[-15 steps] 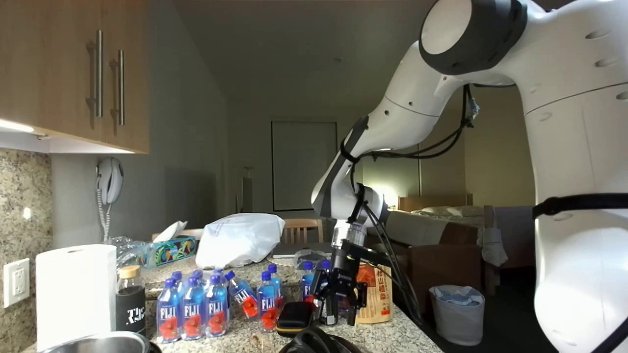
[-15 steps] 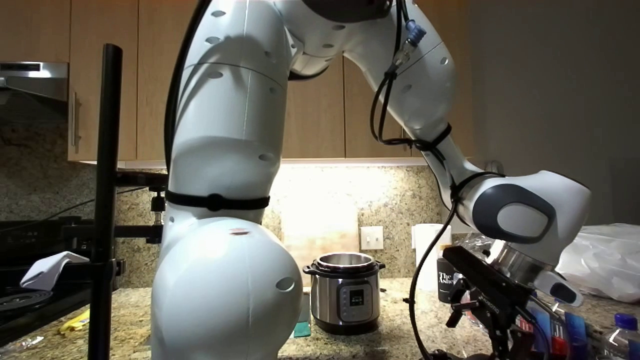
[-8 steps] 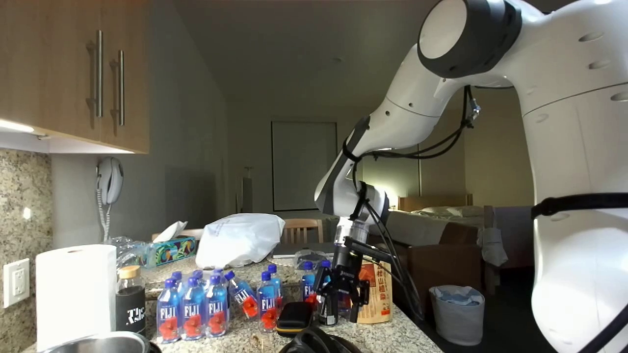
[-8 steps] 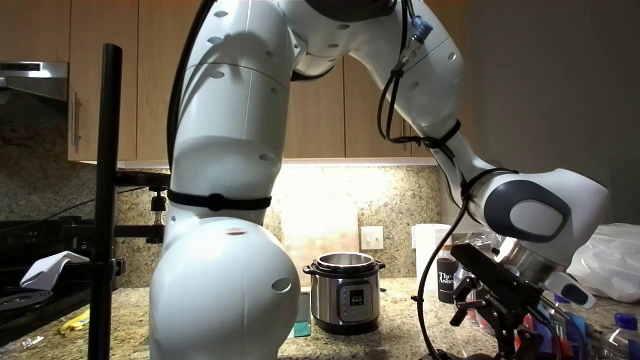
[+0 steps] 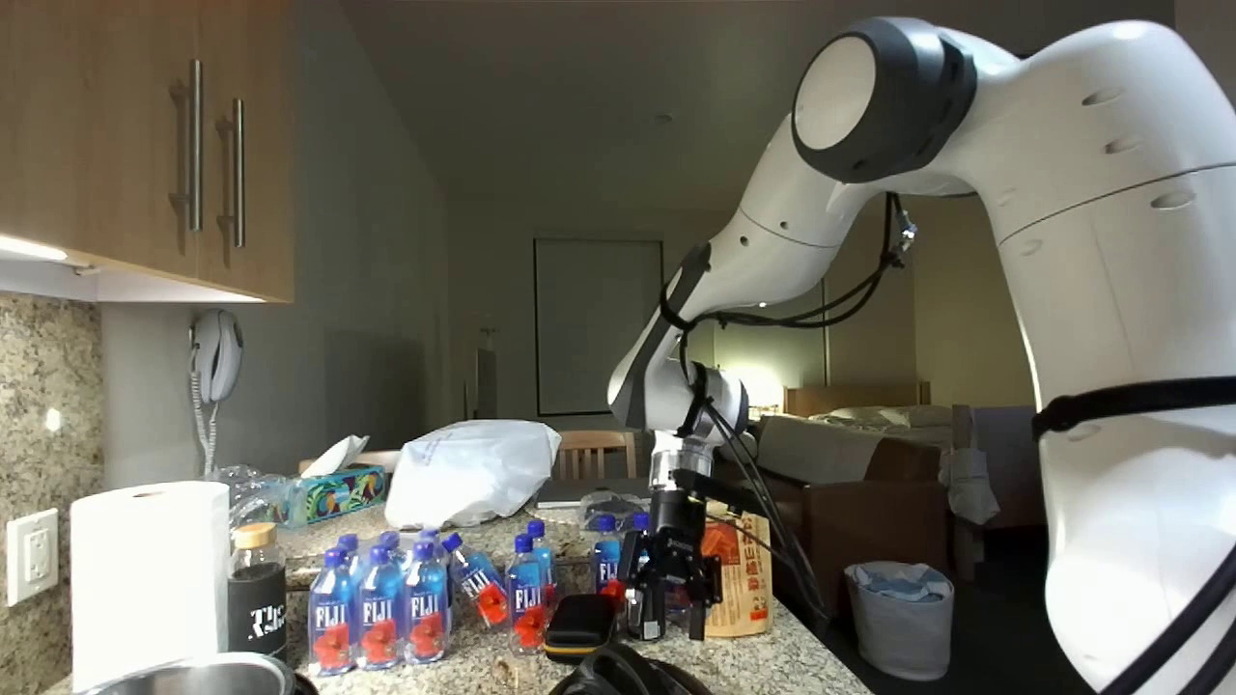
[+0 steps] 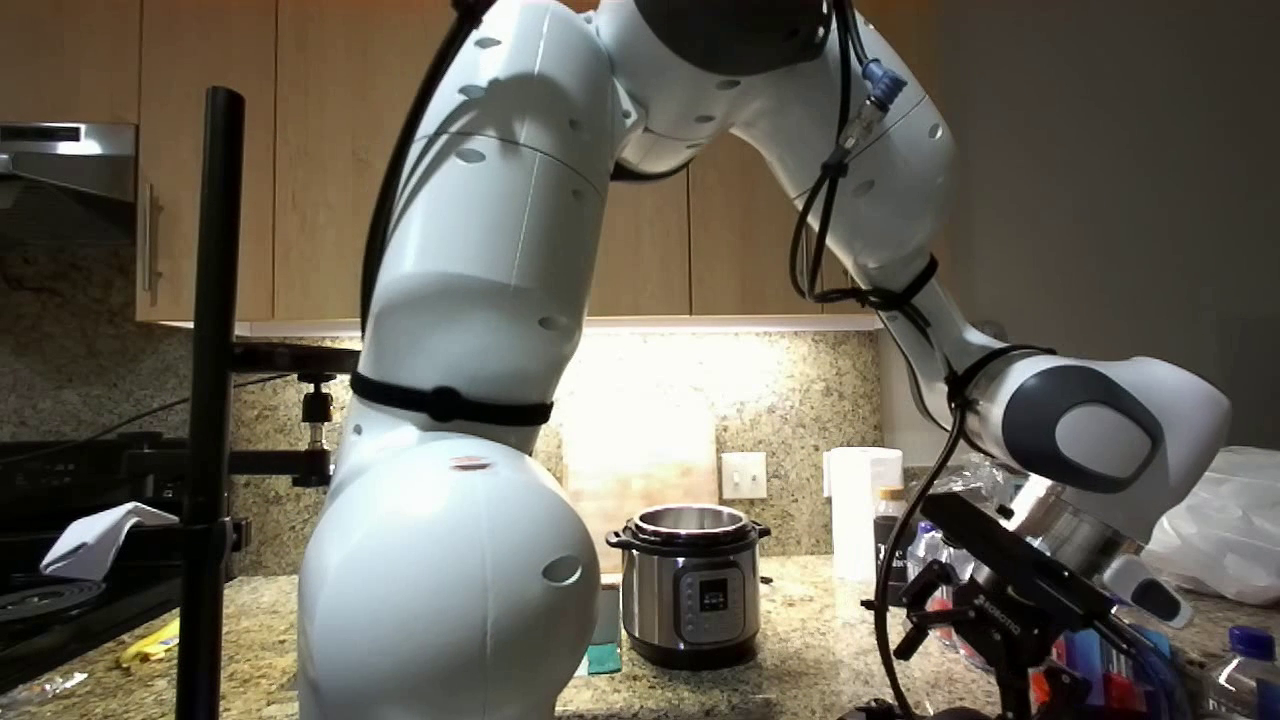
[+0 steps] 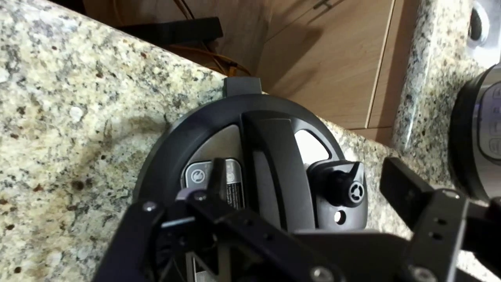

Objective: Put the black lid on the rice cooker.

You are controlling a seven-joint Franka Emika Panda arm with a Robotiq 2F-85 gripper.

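Note:
The black lid (image 7: pixel 280 156) with its raised bar handle and steam valve lies on the granite counter at the edge, below my gripper in the wrist view. Its top also shows at the bottom of an exterior view (image 5: pixel 623 673). My gripper (image 7: pixel 307 182) is open and empty, with its fingers apart above the lid, one over the label side and one beyond the valve side. It also shows above and behind the lid in an exterior view (image 5: pixel 676 618). The rice cooker (image 6: pixel 690 600) stands uncovered on the counter, its steel inner pot visible. Part of it shows at the wrist view's right edge (image 7: pixel 485 133).
Several water bottles (image 5: pixel 379 608), a black case (image 5: pixel 579 623) and a paper bag (image 5: pixel 744 574) stand near the gripper. A paper towel roll (image 5: pixel 150 579) and a dark bottle (image 5: pixel 257 594) stand near the cooker. The counter edge (image 7: pixel 188 60) runs beside the lid.
The upper arm has leaned forward and lower. The wrist has turned a little, but the gripper has hardly moved. The gripper remains open; the lid and cooker have not moved.

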